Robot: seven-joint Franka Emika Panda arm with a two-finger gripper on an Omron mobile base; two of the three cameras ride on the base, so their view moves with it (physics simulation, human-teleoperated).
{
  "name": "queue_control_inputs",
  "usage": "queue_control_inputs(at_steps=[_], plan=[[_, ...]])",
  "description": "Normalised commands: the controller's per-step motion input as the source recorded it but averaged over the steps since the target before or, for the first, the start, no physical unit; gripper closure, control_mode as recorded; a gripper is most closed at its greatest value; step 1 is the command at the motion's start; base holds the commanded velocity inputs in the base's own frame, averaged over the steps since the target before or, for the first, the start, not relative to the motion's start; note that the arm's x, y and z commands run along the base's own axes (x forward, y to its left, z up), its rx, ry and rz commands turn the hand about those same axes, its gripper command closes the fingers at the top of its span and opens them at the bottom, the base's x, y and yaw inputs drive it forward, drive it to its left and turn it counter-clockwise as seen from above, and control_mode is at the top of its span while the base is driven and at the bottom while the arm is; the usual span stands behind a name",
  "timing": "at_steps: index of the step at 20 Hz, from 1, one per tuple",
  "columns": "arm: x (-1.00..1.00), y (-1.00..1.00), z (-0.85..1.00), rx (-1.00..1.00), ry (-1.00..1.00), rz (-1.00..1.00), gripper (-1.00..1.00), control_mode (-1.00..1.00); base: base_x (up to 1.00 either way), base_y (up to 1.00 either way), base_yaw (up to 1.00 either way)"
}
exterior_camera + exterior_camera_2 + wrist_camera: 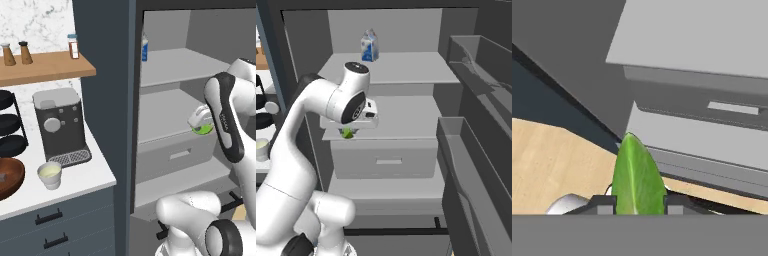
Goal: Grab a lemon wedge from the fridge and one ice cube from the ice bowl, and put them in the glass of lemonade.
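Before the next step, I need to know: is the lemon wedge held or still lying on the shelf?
Held: the lemon wedge sits clamped between the pincer fingertips, lifted off the fridge shelf.

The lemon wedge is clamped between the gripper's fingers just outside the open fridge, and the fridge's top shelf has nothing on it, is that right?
Not quite. The lemon wedge is indeed clamped in the gripper by the open fridge, but the top shelf isn't bare: a blue and white carton stands at its back, as the right base view shows.
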Motion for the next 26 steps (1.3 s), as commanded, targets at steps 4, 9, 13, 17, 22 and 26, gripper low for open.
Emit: queue_control_inputs(at_steps=[4,9,13,17,22,26], plan=[[-0.49,0.07,-0.13,-0.01,0.07,0.00,1.00,-1.00,0.00,0.00,0.00],[-0.42,0.13,-0.08,0.00,0.00,-0.03,1.00,-1.00,0.00,0.00,0.00],[-0.11,0.06,-0.21,0.00,0.00,-0.15,1.00,-1.00,0.00,0.00,0.00],[-0.02,0.10,-0.13,0.00,0.00,-0.22,1.00,-1.00,0.00,0.00,0.00],[-0.01,0.02,-0.07,0.00,0.01,-0.15,1.00,-1.00,0.00,0.00,0.00],[-0.07,0.00,0.00,0.00,0.00,0.00,1.00,-1.00,0.00,0.00,0.00]])
